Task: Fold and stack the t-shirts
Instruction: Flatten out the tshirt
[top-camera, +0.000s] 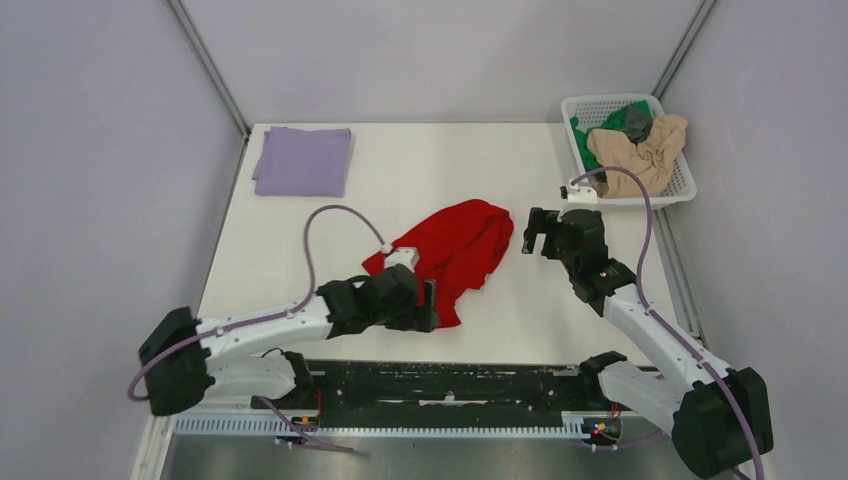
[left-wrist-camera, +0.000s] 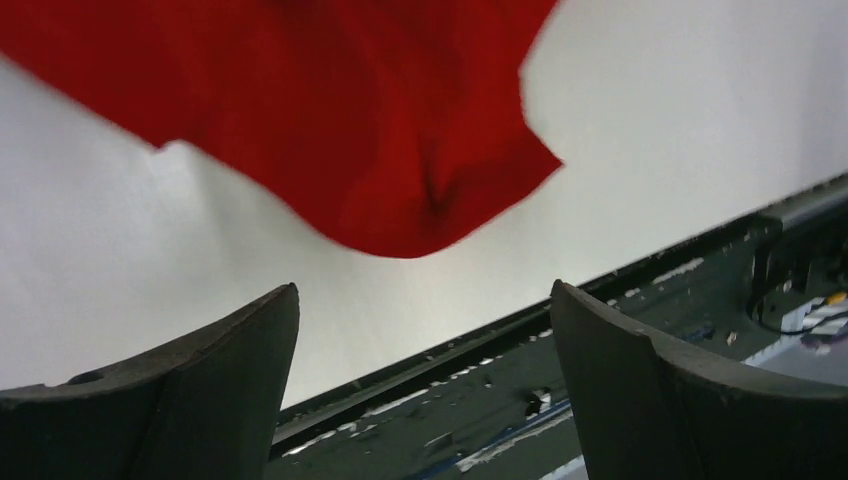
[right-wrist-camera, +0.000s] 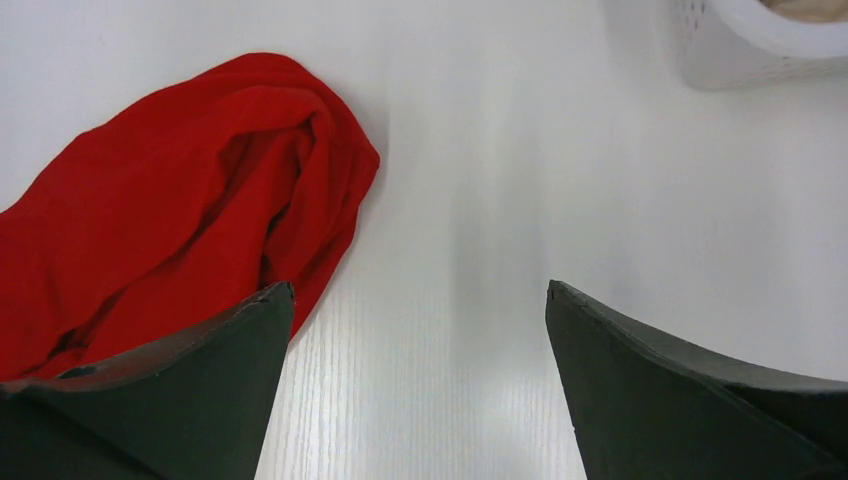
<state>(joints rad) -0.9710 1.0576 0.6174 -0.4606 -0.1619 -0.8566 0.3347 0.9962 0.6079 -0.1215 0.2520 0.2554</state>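
Crumpled red t-shirt lies mid-bench, with left tool and right tool both wide open and empty beside it; best to pinch opposite corners and spread it flat before folding.

We find the top view set high at the near side, looking down over the whole table. The left wrist view sits low and close, facing the table's near edge. The right wrist view, equally close, looks down at the table beside the t-shirt. All three share the red t-shirt.
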